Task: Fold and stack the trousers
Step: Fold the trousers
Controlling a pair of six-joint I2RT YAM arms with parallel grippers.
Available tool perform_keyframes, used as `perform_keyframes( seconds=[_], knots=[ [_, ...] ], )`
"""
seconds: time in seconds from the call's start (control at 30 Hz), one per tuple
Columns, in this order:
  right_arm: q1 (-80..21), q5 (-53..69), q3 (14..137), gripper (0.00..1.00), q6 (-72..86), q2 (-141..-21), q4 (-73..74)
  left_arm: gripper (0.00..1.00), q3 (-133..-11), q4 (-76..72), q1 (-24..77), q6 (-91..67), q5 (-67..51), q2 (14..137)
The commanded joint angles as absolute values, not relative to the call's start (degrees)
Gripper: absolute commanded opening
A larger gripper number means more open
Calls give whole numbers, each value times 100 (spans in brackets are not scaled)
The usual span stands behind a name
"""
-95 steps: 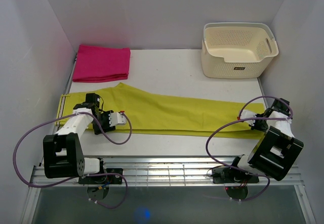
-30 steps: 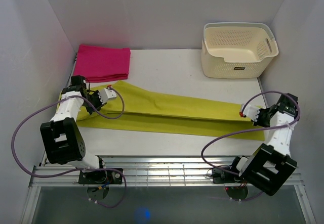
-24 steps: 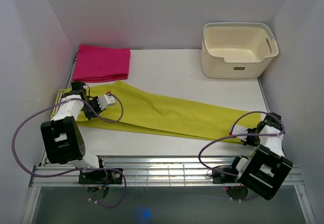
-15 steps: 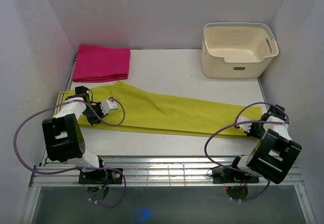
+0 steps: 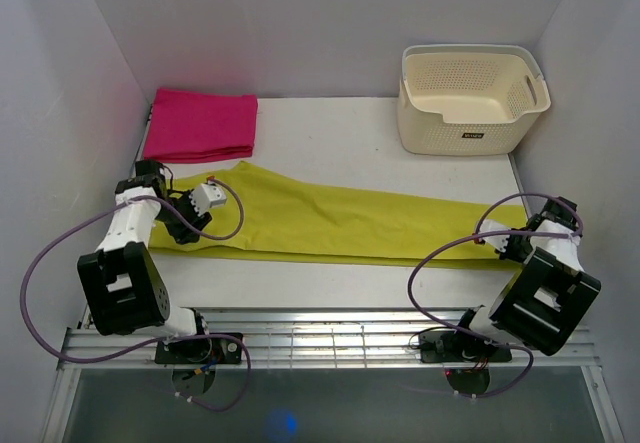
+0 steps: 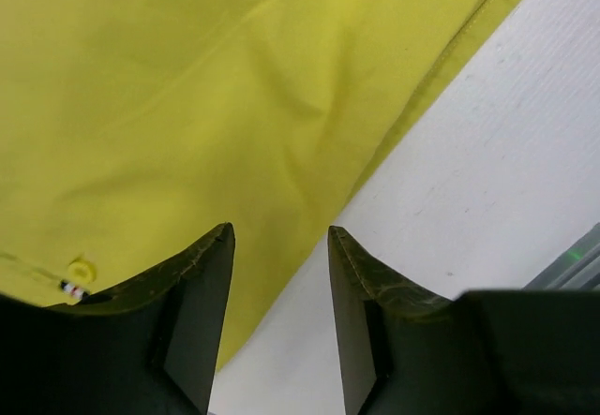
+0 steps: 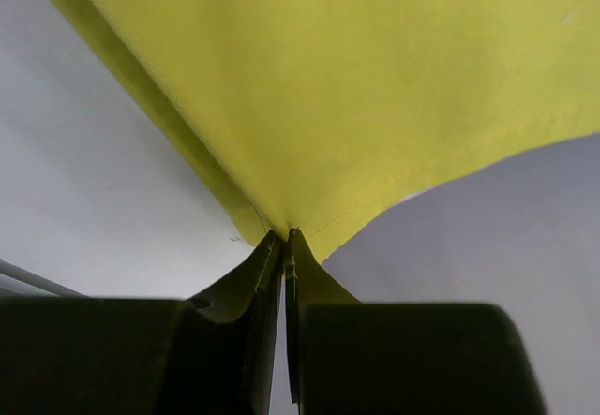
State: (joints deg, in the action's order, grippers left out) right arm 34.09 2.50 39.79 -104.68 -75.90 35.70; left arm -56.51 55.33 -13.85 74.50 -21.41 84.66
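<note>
Lime trousers [image 5: 330,225], one pair: right fingers [image 7: 251,295] pinch its edge, left fingers [image 6: 201,295] parted, empty.

dark label [image 5: 472,134] on basket [image 5: 435,123], unreadable

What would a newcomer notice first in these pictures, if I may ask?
The long yellow-green trousers lie stretched across the middle of the table. The right gripper is shut on their right end, while the left gripper hangs open over the left end. A folded pink cloth sits back left, a cream basket back right.
</note>
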Motion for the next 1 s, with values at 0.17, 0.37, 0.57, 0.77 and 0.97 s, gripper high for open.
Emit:
perform_keyframes(
  seconds=[0.17, 0.37, 0.57, 0.77, 0.97],
  knots=[
    [3604, 112, 5017, 52, -10705, -7744, 3829, 61, -6223, 5766, -1485, 5986, -2892, 7804],
    [2991, 1141, 5992, 78, -9951, -7225, 5333, 61, -6266, 5194, -1958, 4695, -2707, 8181],
    [1140, 1608, 6082, 73, -7615, -7066, 5547, 61, -6618, 4931, -2591, 2745, -3023, 8473],
    [-796, 1898, 6284, 63, -4872, -7971, 4782, 64, -6662, 4895, -3662, 1662, -3261, 8482],
    [-1590, 1653, 6030, 57, -4026, -8560, 4281, 72, -6566, 4834, -4533, 1696, -2787, 8367]
  ],
)
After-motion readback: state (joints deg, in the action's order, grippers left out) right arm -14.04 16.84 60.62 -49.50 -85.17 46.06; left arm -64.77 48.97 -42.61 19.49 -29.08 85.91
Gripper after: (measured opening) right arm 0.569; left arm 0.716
